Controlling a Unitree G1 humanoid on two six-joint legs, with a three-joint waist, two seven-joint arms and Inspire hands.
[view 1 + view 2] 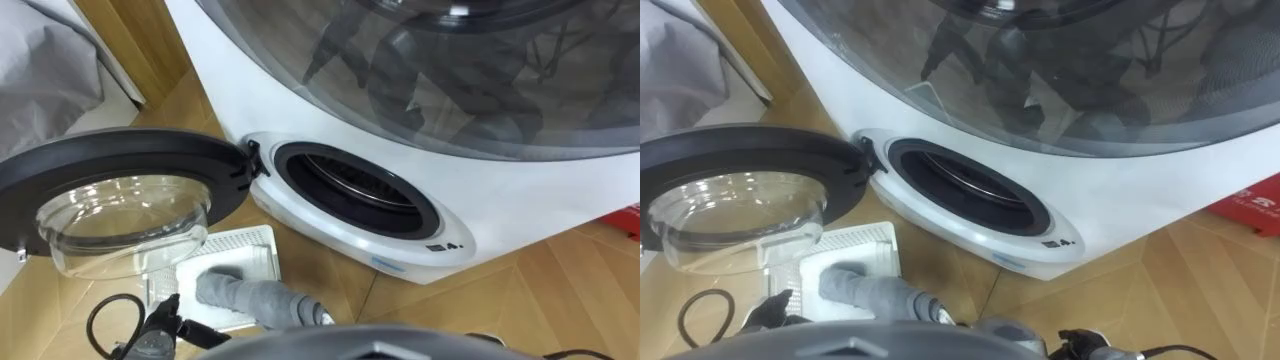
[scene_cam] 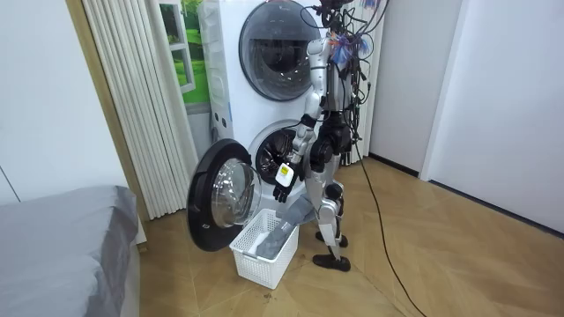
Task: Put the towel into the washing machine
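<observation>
A grey towel point(image 1: 240, 295) is rolled into a long bundle. It rises from the white basket point(image 1: 255, 240) toward my chest, and in the room view the towel point(image 2: 291, 216) hangs from beside my thigh into the basket point(image 2: 264, 260). Its upper end sits at my right hand point(image 1: 318, 315), whose fingers are open under my chest. My left hand point(image 1: 152, 335) is a dark shape at the lower left over the basket, and in the room view it point(image 2: 284, 173) hangs above the basket. The washing machine's round opening point(image 1: 355, 190) is open straight ahead, its drum dark.
The machine's round glass door point(image 1: 120, 200) stands swung open to the left, above the basket. A second machine with a glass door point(image 1: 450, 60) is stacked on top. A grey bed point(image 2: 62, 238) is at the room view's left. The floor is wooden.
</observation>
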